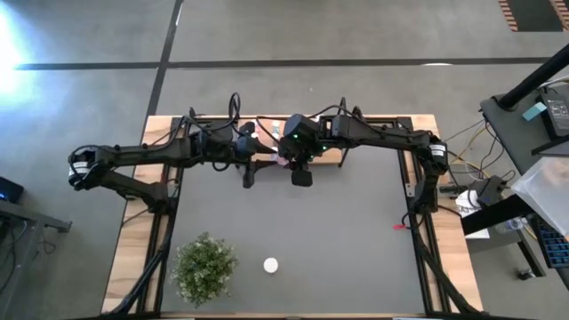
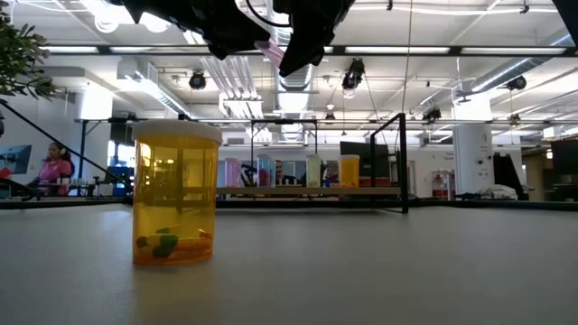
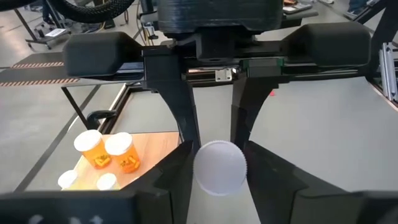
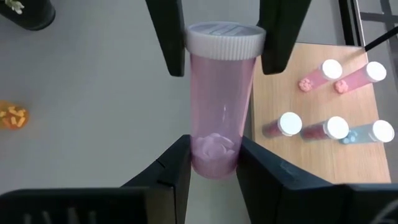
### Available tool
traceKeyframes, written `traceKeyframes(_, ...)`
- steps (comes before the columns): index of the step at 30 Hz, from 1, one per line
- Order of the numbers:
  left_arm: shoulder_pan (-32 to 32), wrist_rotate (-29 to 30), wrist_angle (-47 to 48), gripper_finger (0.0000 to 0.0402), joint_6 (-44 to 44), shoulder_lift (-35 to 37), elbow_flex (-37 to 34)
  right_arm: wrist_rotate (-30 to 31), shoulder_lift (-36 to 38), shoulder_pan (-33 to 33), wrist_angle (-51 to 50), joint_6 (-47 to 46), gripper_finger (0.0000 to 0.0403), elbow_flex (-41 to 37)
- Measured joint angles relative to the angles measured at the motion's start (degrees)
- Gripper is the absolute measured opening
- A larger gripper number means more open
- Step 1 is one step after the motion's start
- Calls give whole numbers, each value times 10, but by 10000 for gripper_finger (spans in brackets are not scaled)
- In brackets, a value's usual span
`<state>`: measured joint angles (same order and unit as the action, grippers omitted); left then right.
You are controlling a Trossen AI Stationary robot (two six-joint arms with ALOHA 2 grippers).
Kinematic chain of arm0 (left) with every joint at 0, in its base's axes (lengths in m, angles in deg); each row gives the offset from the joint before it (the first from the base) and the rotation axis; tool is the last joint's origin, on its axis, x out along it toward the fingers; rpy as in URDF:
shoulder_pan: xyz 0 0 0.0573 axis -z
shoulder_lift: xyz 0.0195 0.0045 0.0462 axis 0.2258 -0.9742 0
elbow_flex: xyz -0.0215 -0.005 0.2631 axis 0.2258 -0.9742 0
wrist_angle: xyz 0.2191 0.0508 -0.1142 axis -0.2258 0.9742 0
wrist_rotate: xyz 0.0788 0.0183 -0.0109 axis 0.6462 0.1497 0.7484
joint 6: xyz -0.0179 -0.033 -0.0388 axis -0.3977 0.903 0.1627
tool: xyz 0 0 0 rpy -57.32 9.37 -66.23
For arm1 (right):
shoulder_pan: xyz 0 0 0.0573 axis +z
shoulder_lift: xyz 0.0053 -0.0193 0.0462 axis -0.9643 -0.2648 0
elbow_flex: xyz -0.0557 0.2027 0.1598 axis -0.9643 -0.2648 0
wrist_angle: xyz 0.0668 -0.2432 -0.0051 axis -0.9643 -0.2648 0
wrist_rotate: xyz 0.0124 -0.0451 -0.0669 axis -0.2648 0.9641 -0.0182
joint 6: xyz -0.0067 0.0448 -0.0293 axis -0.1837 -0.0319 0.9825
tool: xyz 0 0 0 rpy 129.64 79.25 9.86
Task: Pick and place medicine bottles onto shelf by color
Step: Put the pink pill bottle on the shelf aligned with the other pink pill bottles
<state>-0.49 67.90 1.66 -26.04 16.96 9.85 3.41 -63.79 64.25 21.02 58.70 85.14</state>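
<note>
The right gripper (image 4: 214,163) clamps the base of the light, rigid, slick pink bottle (image 4: 219,99), while the left gripper (image 4: 224,53), at 12 o'clock, narrows beside its ribbed cap.

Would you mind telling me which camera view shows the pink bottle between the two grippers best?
The right wrist view: the pink bottle shows whole, white cap to base. The left wrist view shows only its cap end-on. The low view catches a pink sliver among the arms; the high view, a pink speck.
</note>
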Motion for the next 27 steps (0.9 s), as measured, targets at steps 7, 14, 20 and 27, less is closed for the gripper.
traceKeyframes(7, 0, 0, 0, 103, 0, 0, 0, 0, 0, 0, 0, 0, 117, 0)
traceKeyframes(14, 0, 0, 0, 102, 0, 0, 0, 0, 1, 0, -1, -14, 140, 0)
traceKeyframes(20, -1, 5, 0, 101, 0, 0, 0, 9, 14, -1, -27, -30, 180, 2)
traceKeyframes(27, -14, 13, 38, 100, 50, 0, 5, 106, 17, -1, -175, -30, 227, 80)
